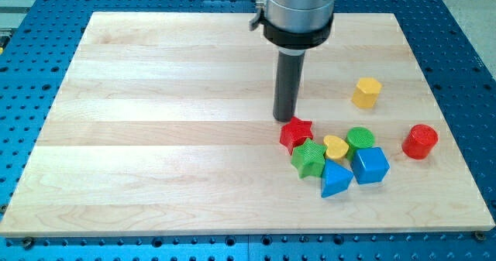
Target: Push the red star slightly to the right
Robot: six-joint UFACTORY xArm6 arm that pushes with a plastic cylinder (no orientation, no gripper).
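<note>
Tip touches red star's upper-left edge; green star crowds below; no jaws visible.

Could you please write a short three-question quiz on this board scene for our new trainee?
1. True or false: my tip stands at the upper left edge of the red star.
2. Which block lies alone nearest the view's right edge? A) blue cube B) red cylinder C) green star
3. Fill in: the yellow heart sits between the green star and the green ____.

Key: 1 true; 2 B; 3 cylinder.
</note>
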